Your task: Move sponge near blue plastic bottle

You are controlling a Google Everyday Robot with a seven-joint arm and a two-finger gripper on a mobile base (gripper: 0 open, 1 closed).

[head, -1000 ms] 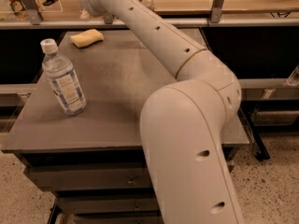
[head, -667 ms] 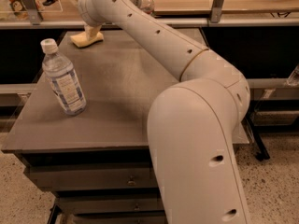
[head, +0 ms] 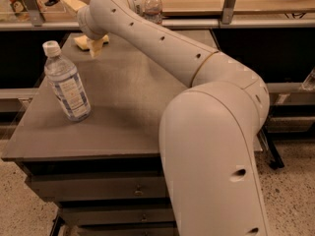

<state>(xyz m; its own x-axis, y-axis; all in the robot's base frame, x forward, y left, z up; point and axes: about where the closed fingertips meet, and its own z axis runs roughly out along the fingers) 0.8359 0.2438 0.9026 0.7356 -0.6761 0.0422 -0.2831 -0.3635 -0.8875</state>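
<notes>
The pale-yellow sponge [head: 80, 42] lies at the far left back of the grey table [head: 138, 97]; the arm's end covers part of it. My gripper [head: 95, 47] hangs right at the sponge's right side, touching or just above it, and I cannot tell which. The blue plastic bottle [head: 67, 84], clear with a white cap and a blue-and-white label, stands upright near the table's left edge, well in front of the sponge. My white arm stretches from the lower right across the table to that back corner.
A slimmer clear bottle [head: 153, 5] stands on the ledge behind the table. A yellowish finger of my gripper shows in front of that ledge at the left. Drawers [head: 103, 188] sit under the tabletop. The arm's big elbow fills the right foreground.
The arm's end has swung left and down onto the sponge, which it now partly covers. The bottle has not moved.
</notes>
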